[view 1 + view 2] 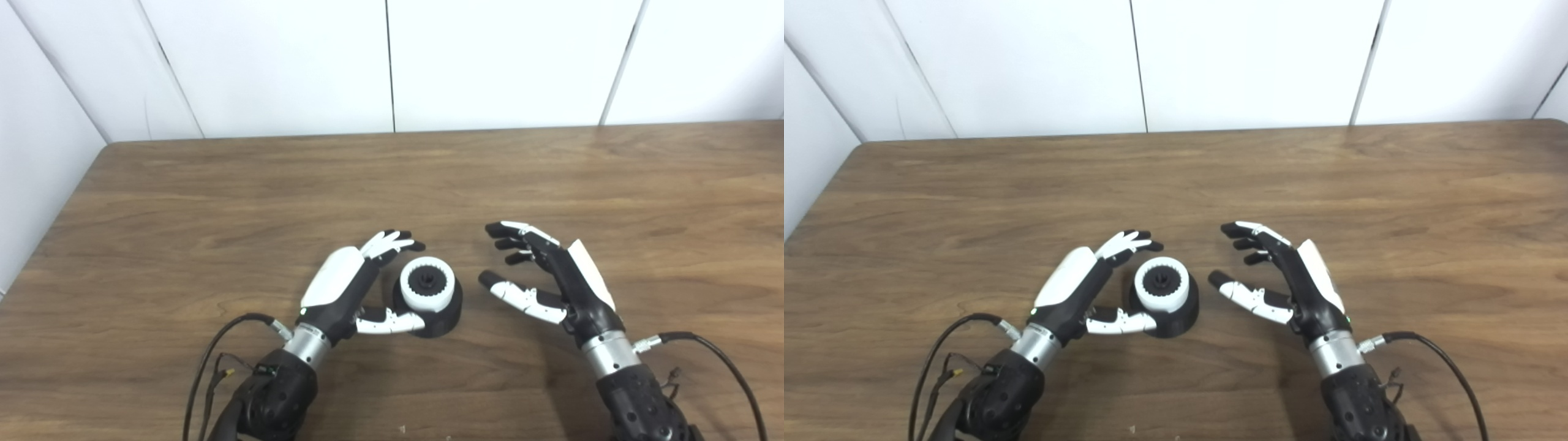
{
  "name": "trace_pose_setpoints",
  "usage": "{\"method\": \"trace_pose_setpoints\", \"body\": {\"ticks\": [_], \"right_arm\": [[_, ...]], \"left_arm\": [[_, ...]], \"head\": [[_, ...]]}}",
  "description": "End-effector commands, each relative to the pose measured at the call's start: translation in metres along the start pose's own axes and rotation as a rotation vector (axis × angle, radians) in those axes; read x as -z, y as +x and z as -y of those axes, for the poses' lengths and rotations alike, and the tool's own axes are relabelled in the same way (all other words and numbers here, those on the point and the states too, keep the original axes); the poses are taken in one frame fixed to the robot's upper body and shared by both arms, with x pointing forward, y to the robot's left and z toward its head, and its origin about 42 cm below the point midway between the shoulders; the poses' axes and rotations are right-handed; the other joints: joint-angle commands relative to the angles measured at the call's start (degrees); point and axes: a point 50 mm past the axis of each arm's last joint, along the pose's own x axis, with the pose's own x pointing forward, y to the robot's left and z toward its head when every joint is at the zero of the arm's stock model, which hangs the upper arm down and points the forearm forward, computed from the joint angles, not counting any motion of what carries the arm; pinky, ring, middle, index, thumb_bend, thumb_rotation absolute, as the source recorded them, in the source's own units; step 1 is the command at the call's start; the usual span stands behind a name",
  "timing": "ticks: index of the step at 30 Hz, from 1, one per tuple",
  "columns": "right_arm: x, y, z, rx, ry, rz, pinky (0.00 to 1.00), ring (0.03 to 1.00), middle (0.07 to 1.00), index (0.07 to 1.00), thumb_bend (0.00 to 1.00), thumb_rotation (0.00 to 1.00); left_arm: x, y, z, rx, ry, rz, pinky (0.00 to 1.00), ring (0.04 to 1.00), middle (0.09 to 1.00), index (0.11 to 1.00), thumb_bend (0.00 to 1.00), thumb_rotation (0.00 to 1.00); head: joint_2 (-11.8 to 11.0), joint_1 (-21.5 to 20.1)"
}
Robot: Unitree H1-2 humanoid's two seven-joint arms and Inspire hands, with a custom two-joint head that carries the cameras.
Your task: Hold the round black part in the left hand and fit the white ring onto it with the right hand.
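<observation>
Here, on a brown wood-grain table (551, 184), a round black part (442, 315) with a flared, matte base stands near the front edge, between the robot's two hands. A glossy white ring (427, 286), toothed along its inner wall like a gear, sits seated on top of the black part, encircling a dark central hub.

The left hand (343, 285), shelled in smooth white plastic over black segments, curves around the left side of the part. Its thumb lies along the near side of the black base, touching or just beside it, while its fingers (392, 242) arc past the far left of the ring; whether they press the part cannot be told, and the hand looks loosely cupped rather than clenched.

The right hand (551, 275) hovers just right of the part, released, its fingers spread and curled toward the ring with nothing between them. Brushed metal cuffs join both hands to black forearms, and thin black cables loop from each wrist. White wall panels stand behind the table's far edge.
</observation>
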Motion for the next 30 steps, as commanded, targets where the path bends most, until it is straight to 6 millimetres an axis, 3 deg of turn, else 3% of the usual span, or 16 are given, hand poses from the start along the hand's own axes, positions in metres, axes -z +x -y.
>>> {"method": "trace_pose_setpoints", "body": {"ticks": [1,10,13,21,30], "right_arm": [[-0.017,0.008,-0.006,0.06,0.043,0.089,0.52,0.624,0.685,0.669,0.47,0.62],[-0.018,0.007,-0.031,0.213,0.185,0.084,0.52,0.635,0.694,0.669,0.51,0.65],[-0.016,0.006,-0.039,0.266,0.214,0.096,0.51,0.639,0.707,0.675,0.47,0.65],[0.0,0.001,-0.054,0.292,0.256,0.125,0.52,0.631,0.684,0.662,0.46,0.56],[0.008,-0.003,-0.06,0.286,0.254,0.107,0.56,0.657,0.696,0.67,0.48,0.53]], "left_arm": [[-0.006,0.003,-0.007,-0.113,-0.076,0.064,0.56,0.689,0.727,0.699,0.61,0.51],[0.0,0.001,0.002,-0.293,-0.294,0.069,0.49,0.603,0.656,0.643,0.49,0.52],[0.001,0.001,0.005,-0.334,-0.327,0.05,0.47,0.578,0.637,0.63,0.46,0.54],[-0.002,0.006,0.016,-0.389,-0.38,0.023,0.46,0.559,0.626,0.626,0.46,0.5],[-0.001,0.006,0.021,-0.422,-0.432,0.002,0.45,0.556,0.621,0.608,0.45,0.48]], "head": [[-0.3,0.1],[-3.4,-0.5],[-4.2,-0.3],[-5.1,0.6],[-6.0,0.7]]}}
